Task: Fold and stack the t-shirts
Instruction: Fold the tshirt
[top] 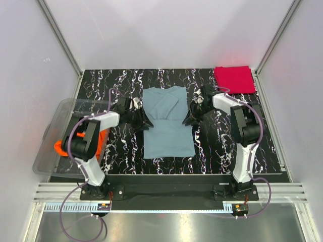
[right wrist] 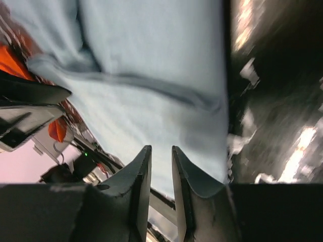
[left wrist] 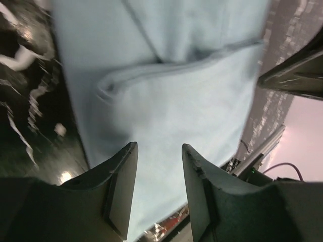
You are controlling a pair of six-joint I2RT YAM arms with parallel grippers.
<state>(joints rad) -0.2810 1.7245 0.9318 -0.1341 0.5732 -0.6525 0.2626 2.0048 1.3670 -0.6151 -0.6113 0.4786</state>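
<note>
Grey-blue t-shirt [top: 169, 133] is laid flat at bench ctr, collar to the far side, w/ a sleeve seen turned in over the chest; the lower body is already folded up. Red t-shirt [top: 234, 79] is already folded & parked at the far right corner. Orange t-shirt [top: 61, 147] is bunched in the clear bin [top: 48, 128] at the left edge. Step in hand is thus judged to be the fold of shirt no. 2, approx. a third of the job done.

Left tool [top: 143, 121] is held at the shirt's left edge, jaws apart, nothing between them. Right tool [top: 190, 118] is held at the right edge, jaws nearly together w/ a thin gap left; no cloth is seen in it.

Next move is judged to need both edges pinched at matching height, then carried over together so the cloth is not skewed. A thin single layer may be missed, or the bench scraped.

Bench [top: 222, 146] is black w/ white marbling, flat, glossy in the wrist views. Cell is closed in by plain white panels on alu. framing. Both wrist views are blurred.
</note>
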